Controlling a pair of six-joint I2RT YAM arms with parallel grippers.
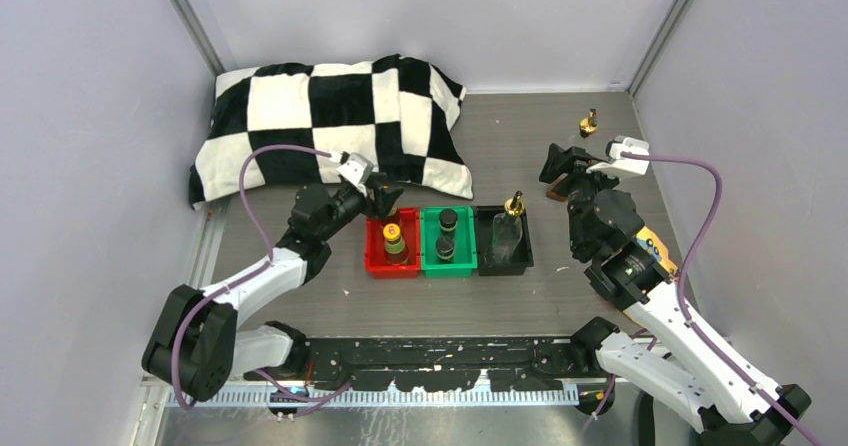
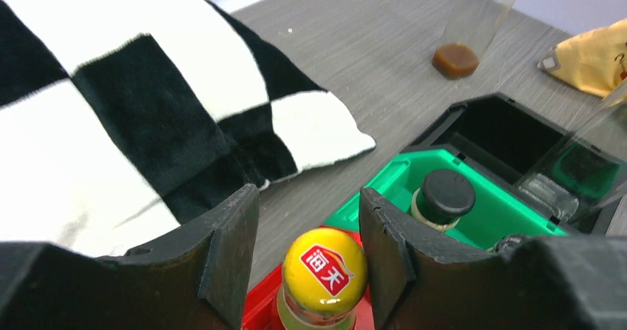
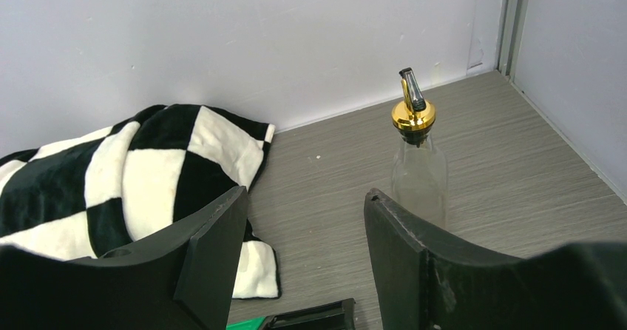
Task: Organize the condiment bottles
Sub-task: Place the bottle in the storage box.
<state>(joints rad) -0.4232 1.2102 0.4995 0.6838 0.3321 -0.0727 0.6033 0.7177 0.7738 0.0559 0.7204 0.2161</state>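
Bottle upright, long axis vertical, cap up

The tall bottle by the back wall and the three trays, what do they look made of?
Tall bottle: clear glass by the look, the table showing through; pourer top shiny gold, metal or plated plastic. Red tray, green tray, black tray: likely moulded plastic, opaque, smooth, slight sheen.

Top external: fixed high behind both arms, looked steeply down on the whole desk. Left wrist: close and low, faced forward between its jaws over the red tray. Right wrist: low, faced the back wall past a clear bottle. Shared by all three: the checkered pillow at the desk's far left
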